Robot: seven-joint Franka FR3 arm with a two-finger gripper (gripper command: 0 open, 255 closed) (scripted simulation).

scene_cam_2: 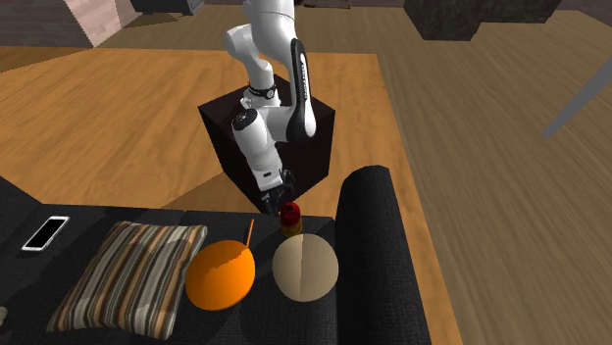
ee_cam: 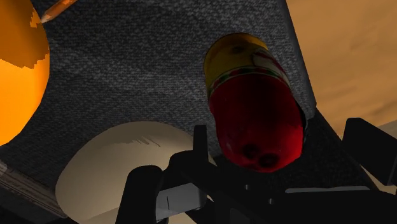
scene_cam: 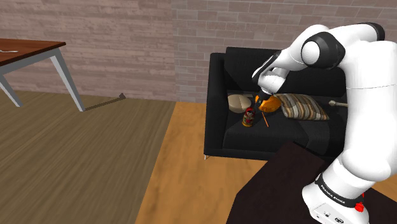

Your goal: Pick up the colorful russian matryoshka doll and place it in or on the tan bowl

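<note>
The matryoshka doll [scene_cam: 249, 118] [scene_cam_2: 290, 218] [ee_cam: 254, 108], red on top with a yellow band lower down, stands upright on the black sofa seat near its front edge. The tan bowl [scene_cam: 239, 101] [scene_cam_2: 305, 267] [ee_cam: 124, 165] lies just behind it on the seat. My gripper [scene_cam: 259, 102] [scene_cam_2: 277, 203] [ee_cam: 283, 153] hangs close above the doll. Its fingers [ee_cam: 200, 149] stand apart on either side of the doll's red top without clasping it, so the gripper is open.
An orange bowl-like object [scene_cam: 270, 103] [scene_cam_2: 221, 275] and an orange pencil [scene_cam: 264, 119] lie beside the tan bowl. Further along are a striped cushion [scene_cam_2: 132, 274] and a phone [scene_cam_2: 45, 233]. The sofa's armrest [scene_cam_2: 378, 255] rises beside the doll. A table [scene_cam: 32, 54] stands far off.
</note>
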